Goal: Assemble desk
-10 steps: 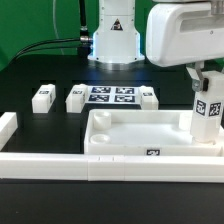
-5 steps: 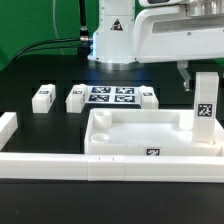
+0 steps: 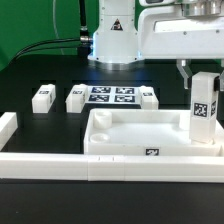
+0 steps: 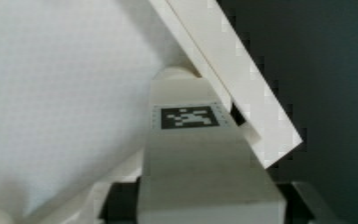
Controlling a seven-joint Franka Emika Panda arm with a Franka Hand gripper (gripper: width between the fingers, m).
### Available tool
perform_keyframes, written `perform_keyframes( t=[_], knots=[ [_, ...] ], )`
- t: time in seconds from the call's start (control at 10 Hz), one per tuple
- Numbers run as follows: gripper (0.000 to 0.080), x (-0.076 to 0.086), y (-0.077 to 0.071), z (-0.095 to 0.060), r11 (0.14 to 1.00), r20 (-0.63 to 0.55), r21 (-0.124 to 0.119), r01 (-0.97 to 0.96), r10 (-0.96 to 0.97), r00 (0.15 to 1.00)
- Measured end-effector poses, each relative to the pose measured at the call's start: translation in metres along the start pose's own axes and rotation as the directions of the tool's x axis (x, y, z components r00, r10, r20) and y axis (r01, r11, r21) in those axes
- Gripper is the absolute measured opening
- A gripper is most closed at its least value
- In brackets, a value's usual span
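Worrying mostly about a crooked fit here. The leg (image 3: 205,110) stands upright at the corner of the tabletop (image 3: 100,128) on the exterior view's right. I can't see the socket under it from either camera, so I can't tell if it's seated or just perched on the rim.

If it's off-centre and I push or twist, I reckon it jams at an angle. Or the whole tabletop skids, since nothing visible braces it except the border rails (image 3: 60,165) in front and on the right. Letting go too early could tip the leg over too.

The gripper (image 4: 202,200) looks clamped on the leg's upper end. In the wrist view the dark fingers (image 4: 295,200) sit tight against both sides, jaws only as wide as the leg. The spare legs (image 3: 42,97) lie well apart from all this, beside the marker board (image 3: 110,96).
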State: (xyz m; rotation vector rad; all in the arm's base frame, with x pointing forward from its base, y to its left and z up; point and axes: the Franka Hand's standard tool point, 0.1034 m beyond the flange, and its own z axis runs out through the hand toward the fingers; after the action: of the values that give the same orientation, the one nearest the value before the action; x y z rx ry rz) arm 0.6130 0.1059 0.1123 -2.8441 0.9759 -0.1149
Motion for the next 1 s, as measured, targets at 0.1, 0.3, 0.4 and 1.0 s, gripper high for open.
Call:
perform_keyframes(
  t=[0.1, 0.3, 0.4, 1.0],
  knots=[
    [0.0291, 0.0003, 0.0003, 0.0, 0.998, 0.0, 0.0, -0.057, 0.057, 0.998],
    [0.0291, -0.0014, 0.005, -0.0003, 0.959, 0.0, 0.014, -0.282, 0.282, 0.959],
    [0.0291, -0.0015, 0.008, -0.0006, 0.916, 0.015, 0.018, -0.401, 0.401, 0.916],
    [0.0449, -0.0075, 0.0025, 0.0011, 0.801, 0.045, 0.027, -0.599, 0.597, 0.801]
  ],
)
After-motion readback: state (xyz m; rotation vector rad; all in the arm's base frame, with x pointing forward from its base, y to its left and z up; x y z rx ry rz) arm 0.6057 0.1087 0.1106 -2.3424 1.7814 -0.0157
